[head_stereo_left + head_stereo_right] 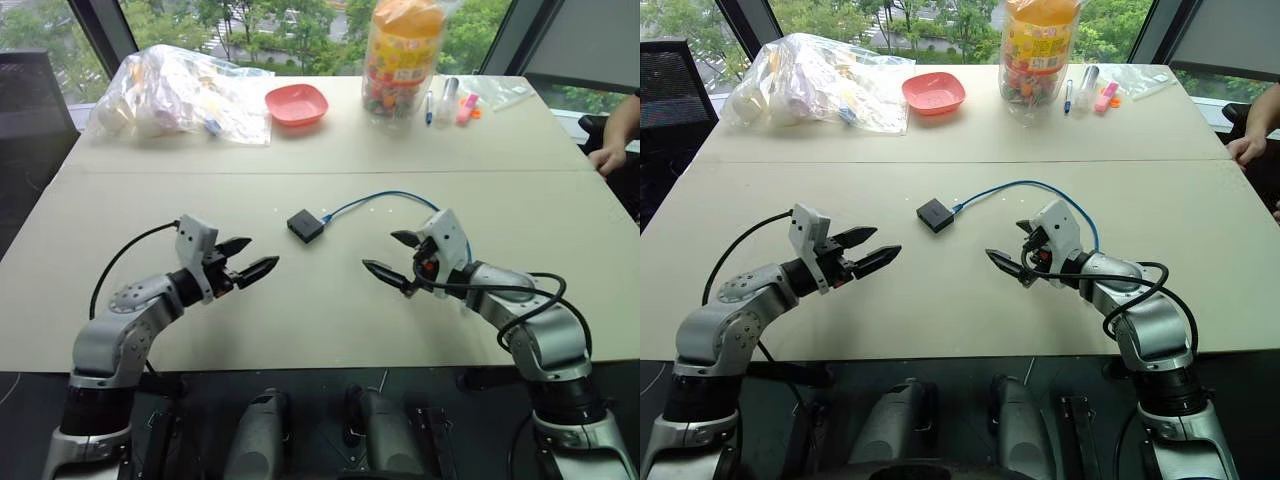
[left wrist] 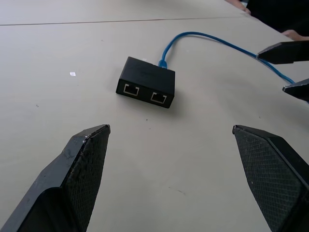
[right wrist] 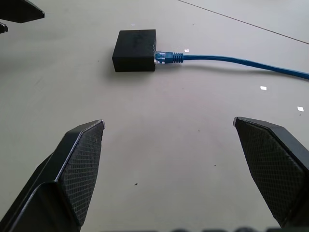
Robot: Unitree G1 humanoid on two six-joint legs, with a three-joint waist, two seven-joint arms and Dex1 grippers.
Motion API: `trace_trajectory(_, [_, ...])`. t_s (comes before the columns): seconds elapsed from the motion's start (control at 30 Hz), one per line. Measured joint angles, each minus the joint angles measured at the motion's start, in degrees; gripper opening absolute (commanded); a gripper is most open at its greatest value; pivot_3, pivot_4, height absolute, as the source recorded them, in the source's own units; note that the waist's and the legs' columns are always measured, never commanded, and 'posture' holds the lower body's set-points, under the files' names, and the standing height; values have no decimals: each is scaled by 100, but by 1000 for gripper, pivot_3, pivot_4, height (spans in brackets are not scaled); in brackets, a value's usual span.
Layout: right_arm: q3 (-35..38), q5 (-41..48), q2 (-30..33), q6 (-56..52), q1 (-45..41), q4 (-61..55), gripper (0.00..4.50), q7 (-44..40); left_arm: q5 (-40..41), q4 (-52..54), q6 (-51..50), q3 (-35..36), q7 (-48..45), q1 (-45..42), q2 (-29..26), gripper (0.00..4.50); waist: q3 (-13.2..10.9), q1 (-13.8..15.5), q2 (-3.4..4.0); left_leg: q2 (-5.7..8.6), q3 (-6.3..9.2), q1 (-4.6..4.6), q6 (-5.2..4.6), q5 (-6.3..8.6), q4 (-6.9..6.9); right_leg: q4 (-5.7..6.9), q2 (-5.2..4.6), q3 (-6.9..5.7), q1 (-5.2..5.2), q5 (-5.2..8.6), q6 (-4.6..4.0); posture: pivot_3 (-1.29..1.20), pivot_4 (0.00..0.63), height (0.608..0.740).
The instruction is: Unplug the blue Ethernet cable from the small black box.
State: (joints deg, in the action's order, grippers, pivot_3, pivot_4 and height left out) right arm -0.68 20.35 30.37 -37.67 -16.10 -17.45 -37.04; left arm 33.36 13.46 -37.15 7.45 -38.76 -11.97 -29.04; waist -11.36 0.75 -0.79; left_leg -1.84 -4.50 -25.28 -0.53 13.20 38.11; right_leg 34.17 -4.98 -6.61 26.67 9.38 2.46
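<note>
The small black box is seen flat on the counter, mid-span between both arms. The blue Ethernet cable is still plugged into the box's side toward the right arm; from there it loops back across the counter and passes behind the right hand. Two empty ports are shown on the box face toward the left hand.

Both hands are held wide open, empty, just above the counter, each aimed inward at the box but well short of it. Likely a pre-grasp stance: one hand to pin the box, the other to pull the plug.

At the far edge, well apart: a red bowl, a plastic bag, a candy jar, some markers. A person's hand rests at the counter's right edge. Nothing is seen blocking either approach.
</note>
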Motion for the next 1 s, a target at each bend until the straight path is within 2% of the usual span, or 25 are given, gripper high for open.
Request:
trace_trajectory(0.2, [-13,-22,0,75,0,35,4500,-25,22,-12,41,21,16,-23,144,4216,0,0,-1,1,0,0,0,0,1,0,0,0,-1,0,0,0,150,740])
trace_trajectory(0.53, [-180,-221,0,406,-249,507,4500,-194,-79,-301,122,16,-13,-211,27,4216,0,-9,-1,0,-2,2,-1,-1,2,3,4,0,-1,-1,-1,0,150,740])
trace_trajectory(0.77, [-737,-888,-91,1675,-1947,2986,4500,-886,-167,-827,237,21,-501,-632,-481,4216,0,-19,-1,-1,-3,5,-1,-3,9,4,16,3,-4,-8,-10,0,150,740])
trace_trajectory(0.9, [-1024,-1387,-508,2732,-3384,5415,4500,-1242,-114,-889,97,46,-883,-653,-867,4216,-2,-89,-2,2,-11,0,-3,-4,5,9,27,6,3,-20,1,0,150,740])
trace_trajectory(1.0, [-1261,-1878,-942,3630,-4326,7147,4500,-1359,-56,-860,79,219,-847,-661,-915,4216,-2,-154,-2,1,-8,1,-3,-4,0,15,32,4,2,-23,5,0,150,740])
